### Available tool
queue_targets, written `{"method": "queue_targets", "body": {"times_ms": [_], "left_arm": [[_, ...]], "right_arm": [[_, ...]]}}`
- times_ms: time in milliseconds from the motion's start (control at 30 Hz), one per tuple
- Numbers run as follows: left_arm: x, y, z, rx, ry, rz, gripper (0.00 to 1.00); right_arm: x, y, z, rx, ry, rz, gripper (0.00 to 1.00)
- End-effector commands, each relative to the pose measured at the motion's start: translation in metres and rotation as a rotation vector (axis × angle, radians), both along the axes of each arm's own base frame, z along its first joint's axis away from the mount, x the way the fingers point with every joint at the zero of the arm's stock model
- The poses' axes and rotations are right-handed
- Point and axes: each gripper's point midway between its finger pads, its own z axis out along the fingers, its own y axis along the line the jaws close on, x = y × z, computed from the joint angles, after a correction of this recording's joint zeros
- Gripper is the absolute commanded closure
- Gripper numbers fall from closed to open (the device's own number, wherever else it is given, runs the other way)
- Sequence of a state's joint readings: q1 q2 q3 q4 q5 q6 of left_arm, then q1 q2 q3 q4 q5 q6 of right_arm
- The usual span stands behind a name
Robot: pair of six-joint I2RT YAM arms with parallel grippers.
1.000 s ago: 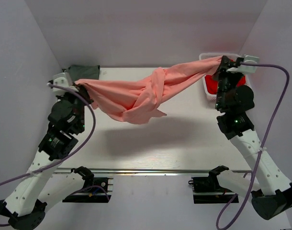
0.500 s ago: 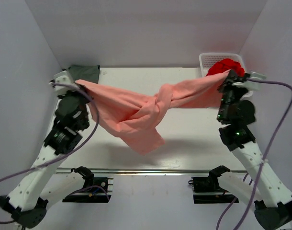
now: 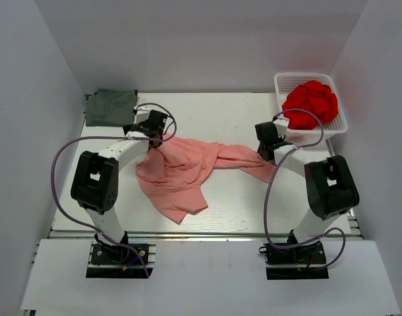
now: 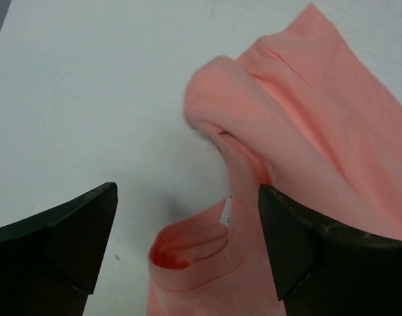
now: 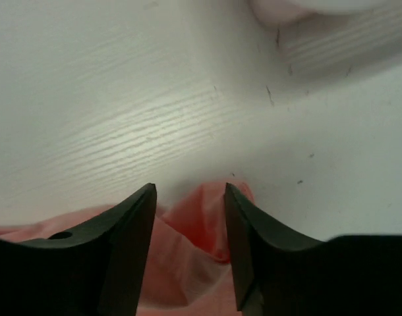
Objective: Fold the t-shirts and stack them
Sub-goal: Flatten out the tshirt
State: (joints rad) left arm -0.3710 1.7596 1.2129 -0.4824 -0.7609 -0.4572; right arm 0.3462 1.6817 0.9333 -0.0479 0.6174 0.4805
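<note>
The salmon-pink t-shirt [image 3: 184, 168] lies twisted and rumpled across the middle of the table. My left gripper [image 3: 156, 131] hangs low over its left end. In the left wrist view this gripper [image 4: 186, 192] is wide open, and a loose pink fold [image 4: 188, 253] lies between the fingers without touching them. My right gripper [image 3: 265, 146] is at the shirt's right end. Its jaws [image 5: 189, 188] are open, with a slack peak of pink cloth [image 5: 207, 217] between them. The dark grey-green t-shirt [image 3: 111, 106] lies folded at the back left corner.
A white basket [image 3: 280, 80] holding bunched red cloth [image 3: 310, 103] stands at the back right, just behind my right gripper. White walls close in the table on the left, the back and the right. Purple cables loop off both arms.
Both arms dropped from holding the pink shirt stretched in the air down to the table. Both grippers opened and let go, and the shirt now lies on the tabletop.
</note>
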Motion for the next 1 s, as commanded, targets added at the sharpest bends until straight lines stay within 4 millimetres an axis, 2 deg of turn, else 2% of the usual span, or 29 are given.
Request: {"method": "queue_targets", "body": {"times_ms": [0,33,67,100,133,167,200,233,267,300,367,400,433,467,500,533,567,600,633,667,700,733,800,833,867,967], "left_arm": [[0.017,0.004,0.061,-0.098,-0.130,0.062,0.00],[0.020,-0.001,0.063,-0.121,-0.134,0.047,0.00],[0.019,-0.004,0.067,-0.130,-0.131,0.024,0.00],[0.017,-0.010,0.066,-0.160,-0.118,-0.011,0.00],[0.017,-0.013,0.079,-0.174,-0.143,-0.039,0.00],[0.013,-0.015,0.080,-0.184,-0.135,-0.063,0.00],[0.005,-0.019,0.084,-0.202,-0.126,-0.115,0.00],[0.003,-0.023,0.077,-0.211,-0.105,-0.143,0.00],[-0.005,-0.030,0.086,-0.237,-0.123,-0.175,0.00],[-0.017,-0.044,0.073,-0.286,-0.082,-0.251,0.00],[-0.023,-0.071,0.073,-0.369,-0.095,-0.426,0.00],[-0.048,-0.095,0.057,-0.466,-0.050,-0.560,0.00],[-0.058,-0.108,0.052,-0.511,-0.040,-0.650,0.00],[-0.079,-0.129,0.037,-0.596,-0.003,-0.768,0.00],[-0.092,-0.141,0.036,-0.632,0.006,-0.826,0.00],[-0.100,-0.148,0.030,-0.656,0.029,-0.857,0.00],[-0.118,-0.157,0.018,-0.703,0.083,-0.892,0.00],[-0.130,-0.168,0.014,-0.718,0.113,-0.935,0.00],[-0.138,-0.172,0.009,-0.718,0.140,-0.947,0.00],[-0.151,-0.175,0.000,-0.724,0.185,-0.962,0.00],[-0.161,-0.178,-0.006,-0.723,0.217,-0.976,0.00],[-0.174,-0.188,-0.011,-0.719,0.260,-1.009,0.00],[-0.192,-0.183,-0.025,-0.677,0.335,-0.980,0.00],[-0.203,-0.186,-0.033,-0.658,0.383,-0.983,0.00],[-0.210,-0.185,-0.036,-0.643,0.410,-0.983,0.00],[-0.233,-0.184,-0.048,-0.608,0.504,-0.972,0.00]], "right_arm": [[0.022,0.016,0.047,0.094,-0.108,0.020,0.45],[0.024,0.019,0.052,0.091,-0.116,0.050,0.34],[0.029,0.023,0.064,0.102,-0.142,0.064,0.29],[0.030,0.028,0.067,0.100,-0.137,0.102,0.26],[0.030,0.032,0.069,0.094,-0.131,0.138,0.12],[0.032,0.035,0.073,0.092,-0.132,0.160,0.10],[0.036,0.047,0.081,0.119,-0.134,0.220,0.10],[0.037,0.052,0.086,0.116,-0.138,0.252,0.10],[0.040,0.062,0.091,0.142,-0.143,0.302,0.10],[0.044,0.071,0.093,0.139,-0.151,0.348,0.10],[0.045,0.095,0.100,0.190,-0.157,0.483,0.10],[0.049,0.107,0.096,0.198,-0.154,0.529,0.10],[0.045,0.129,0.100,0.248,-0.145,0.643,0.10],[0.045,0.136,0.099,0.255,-0.140,0.673,0.10],[0.050,0.151,0.097,0.275,-0.129,0.719,0.10],[0.044,0.167,0.094,0.310,-0.110,0.793,0.10],[0.042,0.176,0.093,0.320,-0.100,0.819,0.10],[0.047,0.188,0.084,0.338,-0.079,0.853,0.10],[0.045,0.194,0.083,0.349,-0.067,0.875,0.10],[0.042,0.203,0.071,0.364,-0.029,0.899,0.10],[0.044,0.211,0.075,0.370,-0.031,0.920,0.11],[0.046,0.216,0.061,0.378,0.003,0.923,0.11],[0.044,0.225,0.057,0.388,0.023,0.942,0.15],[0.045,0.227,0.045,0.390,0.052,0.947,0.15],[0.043,0.232,0.046,0.400,0.056,0.962,0.17],[0.039,0.238,0.031,0.411,0.090,0.965,0.22]]}}
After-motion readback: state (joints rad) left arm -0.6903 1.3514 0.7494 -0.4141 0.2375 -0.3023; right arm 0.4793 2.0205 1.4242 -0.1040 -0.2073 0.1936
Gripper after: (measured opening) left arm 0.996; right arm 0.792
